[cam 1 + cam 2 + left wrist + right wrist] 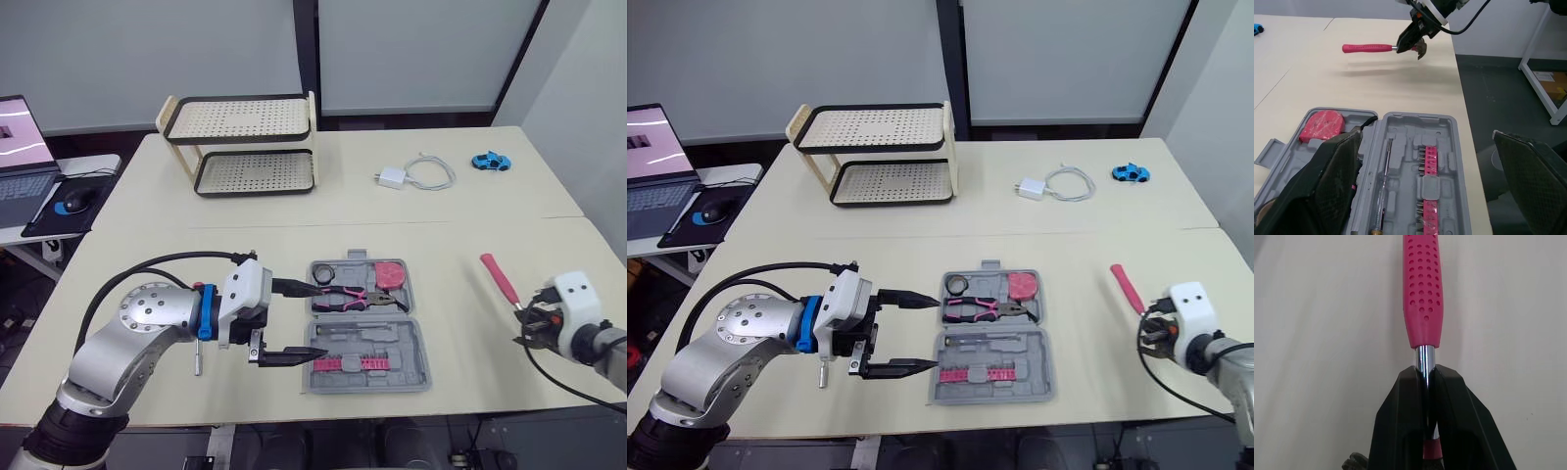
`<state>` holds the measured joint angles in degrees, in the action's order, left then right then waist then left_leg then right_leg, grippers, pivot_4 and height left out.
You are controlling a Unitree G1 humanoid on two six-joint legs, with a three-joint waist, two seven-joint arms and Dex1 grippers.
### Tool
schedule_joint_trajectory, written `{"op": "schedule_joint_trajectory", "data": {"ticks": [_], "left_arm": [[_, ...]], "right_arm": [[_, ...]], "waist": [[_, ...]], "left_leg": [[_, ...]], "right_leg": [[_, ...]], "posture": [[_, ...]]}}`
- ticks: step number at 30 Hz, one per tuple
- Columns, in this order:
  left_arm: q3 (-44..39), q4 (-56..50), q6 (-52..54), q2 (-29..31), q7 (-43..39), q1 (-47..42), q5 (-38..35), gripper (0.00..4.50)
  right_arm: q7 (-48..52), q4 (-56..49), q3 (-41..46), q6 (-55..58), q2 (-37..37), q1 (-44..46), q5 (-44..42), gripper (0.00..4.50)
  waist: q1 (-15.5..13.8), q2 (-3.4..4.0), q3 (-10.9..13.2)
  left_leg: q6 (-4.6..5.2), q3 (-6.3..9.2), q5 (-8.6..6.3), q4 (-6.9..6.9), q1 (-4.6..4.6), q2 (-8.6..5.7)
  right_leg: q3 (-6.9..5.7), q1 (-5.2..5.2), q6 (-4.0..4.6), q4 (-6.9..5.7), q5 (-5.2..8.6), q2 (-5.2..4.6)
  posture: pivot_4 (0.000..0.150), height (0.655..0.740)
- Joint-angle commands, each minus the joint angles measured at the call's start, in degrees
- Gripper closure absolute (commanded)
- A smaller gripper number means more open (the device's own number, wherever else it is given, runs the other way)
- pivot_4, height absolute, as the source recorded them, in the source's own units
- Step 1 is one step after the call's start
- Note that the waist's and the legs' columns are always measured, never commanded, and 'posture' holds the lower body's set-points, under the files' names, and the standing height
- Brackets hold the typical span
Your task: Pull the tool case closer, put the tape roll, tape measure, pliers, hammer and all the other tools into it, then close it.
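Right gripper (1426, 374): pinching hammer (1421, 289) shaft, handle beyond fingertips.
Left gripper (317, 321): spread, tips at case (416, 335) edge.

Head of hammer (1421, 293) mostly hidden behind right gripper (1426, 374); handle cut off at edge. Finger (1317, 191) of left gripper (1426, 137) covers part of case (1405, 128).
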<state>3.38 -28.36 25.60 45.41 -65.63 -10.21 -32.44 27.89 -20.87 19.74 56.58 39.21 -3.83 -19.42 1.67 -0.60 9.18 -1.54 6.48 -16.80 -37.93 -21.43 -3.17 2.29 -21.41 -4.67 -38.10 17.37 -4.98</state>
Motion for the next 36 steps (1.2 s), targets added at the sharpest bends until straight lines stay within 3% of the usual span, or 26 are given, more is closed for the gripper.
{"op": "schedule_joint_trajectory", "data": {"ticks": [1, 4, 14, 20, 25, 29, 36], "left_arm": [[-0.65, -0.62, -1.39, 0.65, -0.28, -0.20, 0.62, 0.00], [-0.16, -0.84, -1.98, 0.84, -0.84, -0.04, 1.30, 0.00], [0.00, -1.39, -2.71, 0.79, -0.81, 0.78, 2.36, 0.00], [-0.50, -1.38, -3.27, 1.28, -0.75, 1.54, 2.82, 0.00], [-0.68, -1.51, -3.57, 1.44, -0.66, 2.28, 2.96, 0.00], [-0.37, -1.60, -3.64, 1.11, -0.52, 2.57, 3.25, 0.00], [-0.25, -1.36, -3.84, 1.06, -0.66, 2.55, 3.53, 0.00]], "right_arm": [[-5.36, -6.93, -2.34, 4.48, -3.84, 1.23, -0.15, 4.40], [-9.79, -6.89, -6.13, 5.59, -8.67, 2.99, 1.73, 4.40], [-12.46, 1.16, -10.24, 2.09, -13.17, 5.80, 3.72, 4.40], [-9.21, -1.35, -8.98, -0.95, -11.17, 3.80, 2.68, 2.47], [-2.64, -3.54, -9.37, -10.05, -6.17, -2.51, 3.23, 0.72], [-1.34, 0.91, -9.90, -18.45, -6.41, -4.57, 4.87, 0.72], [-1.05, 7.22, -10.05, -21.37, -7.46, -2.33, 5.12, 0.72]], "waist": [[-0.04, 0.00, 0.00], [-0.03, -0.01, 0.01], [-0.01, 0.00, 0.01], [0.00, 0.00, 0.01], [-0.07, -0.01, 0.02], [-0.03, -0.01, 0.02], [-0.01, -0.01, 0.02]], "left_leg": [[0.00, -0.01, 0.00, 0.00, 0.00, -0.03], [0.00, -0.02, 0.00, -0.01, -0.01, -0.08], [0.00, -0.03, 0.00, 0.02, 0.00, -0.08], [0.00, -0.02, 0.00, 0.02, 0.00, -0.08], [0.01, -0.02, -0.01, 0.02, -0.02, -0.09], [0.01, -0.02, -0.01, 0.02, 0.03, -0.05], [0.01, -0.03, 0.00, 0.02, 0.06, -0.06]], "right_leg": [[0.02, 0.00, 0.00, 0.00, 0.00, -0.02], [0.04, -0.02, 0.00, 0.02, 0.00, -0.05], [0.06, -0.09, 0.00, 0.00, 0.00, -0.04], [0.05, -0.09, 0.00, -0.01, 0.00, -0.04], [0.04, -0.07, 0.00, 0.03, 0.00, -0.05], [0.04, -0.04, -0.01, 0.00, 0.00, -0.02], [0.06, 0.00, 0.00, -0.01, 0.00, -0.02]], "posture": [[0.150, 0.7400], [0.150, 0.7400], [0.150, 0.7400], [0.150, 0.7400], [0.150, 0.7400], [0.150, 0.7400], [0.150, 0.7400]]}}
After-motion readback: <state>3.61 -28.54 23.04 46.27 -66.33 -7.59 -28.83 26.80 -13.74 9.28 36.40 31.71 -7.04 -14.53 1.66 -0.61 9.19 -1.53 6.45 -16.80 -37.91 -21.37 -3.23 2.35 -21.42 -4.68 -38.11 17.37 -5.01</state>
